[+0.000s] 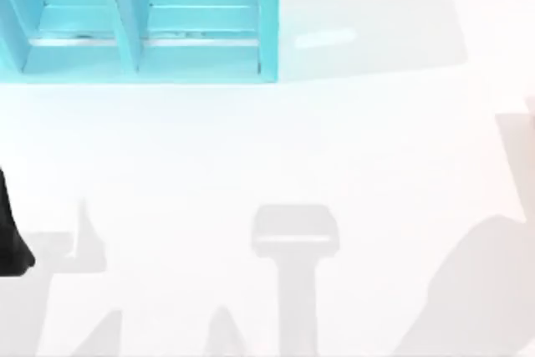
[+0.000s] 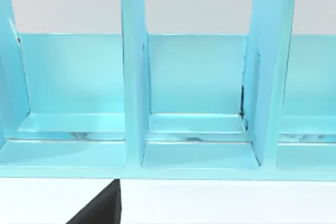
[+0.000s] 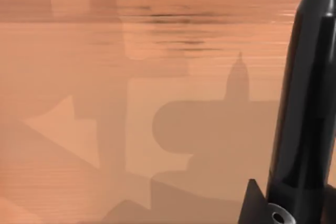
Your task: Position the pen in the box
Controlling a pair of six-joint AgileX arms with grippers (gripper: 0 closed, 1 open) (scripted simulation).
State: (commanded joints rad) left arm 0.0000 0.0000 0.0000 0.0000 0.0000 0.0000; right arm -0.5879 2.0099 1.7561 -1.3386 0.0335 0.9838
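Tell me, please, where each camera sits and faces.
Top view: overhead, looking down on white table and large turquoise divided box; black left arm at left edge.
Left wrist view: on that arm, facing the box's compartments; black arm part shows.
Right wrist view: on right arm, facing table; slim black pen close.
Top and left wrist share the box.

You are looking at a flat, plain white table (image 1: 276,148). On it, at the far left, stands the large light-blue box (image 1: 201,22) with upright walls and inner dividers, its base resting directly on the tabletop.
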